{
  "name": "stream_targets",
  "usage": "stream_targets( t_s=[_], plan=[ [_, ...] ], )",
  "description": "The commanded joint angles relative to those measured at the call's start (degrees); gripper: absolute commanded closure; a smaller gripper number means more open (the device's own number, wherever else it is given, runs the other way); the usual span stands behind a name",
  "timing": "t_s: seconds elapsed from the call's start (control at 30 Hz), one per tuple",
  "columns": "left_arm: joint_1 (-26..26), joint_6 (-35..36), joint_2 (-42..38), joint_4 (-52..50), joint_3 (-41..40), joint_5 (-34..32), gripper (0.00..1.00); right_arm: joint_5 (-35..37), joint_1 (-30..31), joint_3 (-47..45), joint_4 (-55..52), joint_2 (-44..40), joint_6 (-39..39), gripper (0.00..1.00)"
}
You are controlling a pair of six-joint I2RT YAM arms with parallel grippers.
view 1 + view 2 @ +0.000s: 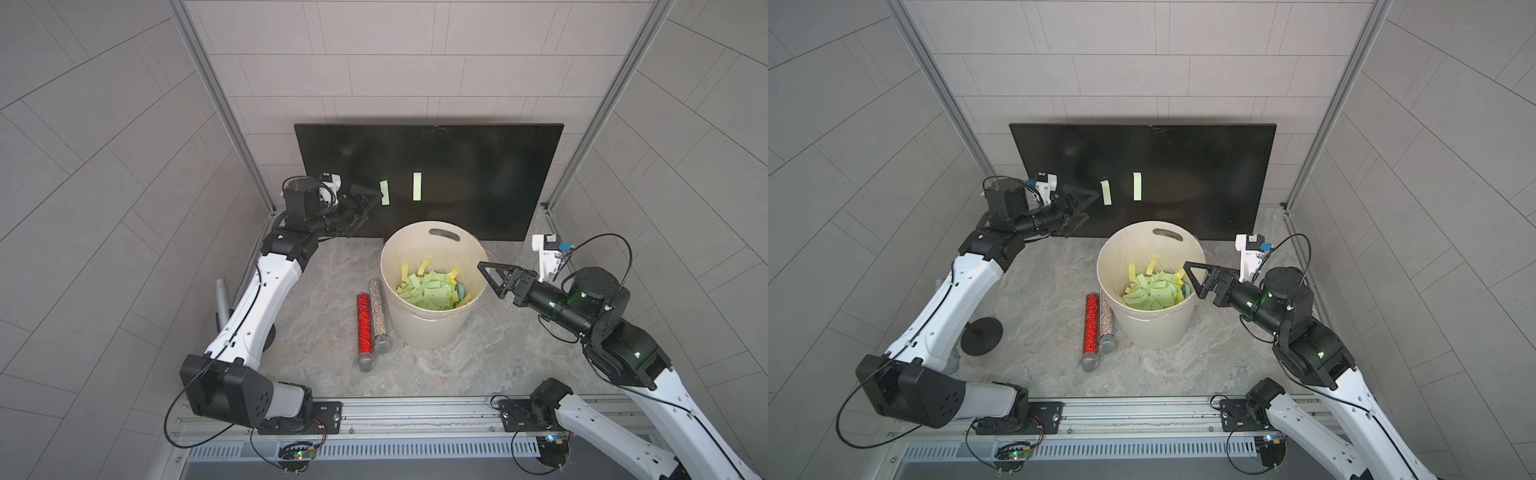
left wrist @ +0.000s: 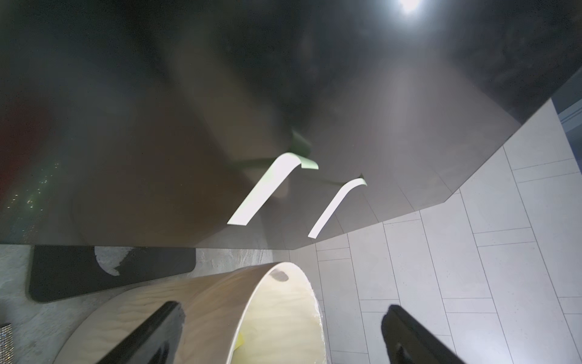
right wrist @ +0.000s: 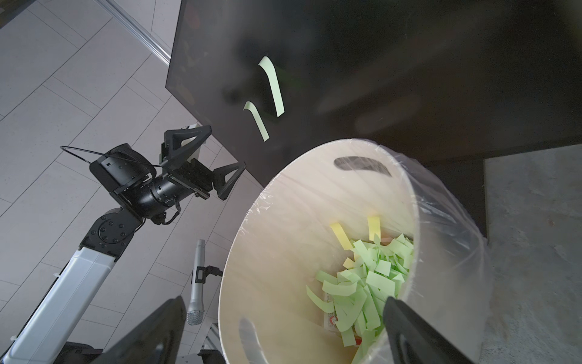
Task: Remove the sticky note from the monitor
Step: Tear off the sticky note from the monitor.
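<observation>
Where the large flat black glossy monitor (image 1: 478, 166) stands on its long edge at the far side of the table, two narrow pale green paper sticky notes cling to the left half of its screen, side by side and apart. The left sticky note (image 1: 385, 192) sits slightly lower than the right sticky note (image 1: 417, 186), as both top views show. In the left wrist view each strip is fixed by one end, and its free length bows away from the glass.

Just left of the left sticky note, the black left gripper (image 1: 368, 205) points toward it with its jaws spread wide and nothing between them. The right wrist view shows a gap between its fingers and the note.

Near the middle of the monitor stands a round cream bucket (image 1: 415, 328) with a clear plastic liner (image 3: 441, 201). It holds a heap of green and yellow paper strips (image 1: 428, 291). The black right gripper (image 1: 490, 280) hangs over the bucket's right rim, its jaws wide apart and empty.

Left of the bucket, a red glittery microphone (image 1: 363, 324) and a silver glittery microphone (image 1: 379, 316) lie side by side on the grey marbled tabletop (image 1: 478, 353). Further left, a plain grey microphone (image 1: 222, 297) is clipped in a stand, partly hidden by the left arm.
</observation>
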Motion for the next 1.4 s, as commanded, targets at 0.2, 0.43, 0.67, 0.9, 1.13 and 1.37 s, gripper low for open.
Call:
stream_targets(
  t_s=[0.2,0.43,0.67,0.9,1.13,1.37],
  plan=[
    [0.26,-3.37,4.48,6.79,-1.03,2.4,0.0,-0.29,-0.37,0.35,2.02,0.05,-0.29,0.0],
    [0.07,-5.41,6.93,11.66,-2.05,2.99,0.01,-1.04,-0.62,-0.21,3.23,0.39,-0.18,0.0],
    [-0.56,-8.01,8.79,16.98,-2.94,3.76,0.05,-1.43,-0.85,-0.35,3.62,0.59,-0.09,0.0],
    [-1.29,-10.1,9.9,19.76,-3.09,3.31,0.15,-1.69,-0.98,-0.39,3.67,0.5,0.0,0.0],
    [-2.33,-10.54,10.12,20.01,-2.83,1.97,0.21,-1.79,-1.07,-0.47,3.6,-0.01,0.05,0.0],
    [-2.95,-10.89,9.66,19.85,-3.02,0.04,0.28,-1.84,-1.23,-0.69,3.63,-0.55,0.18,0.0]
  ],
)
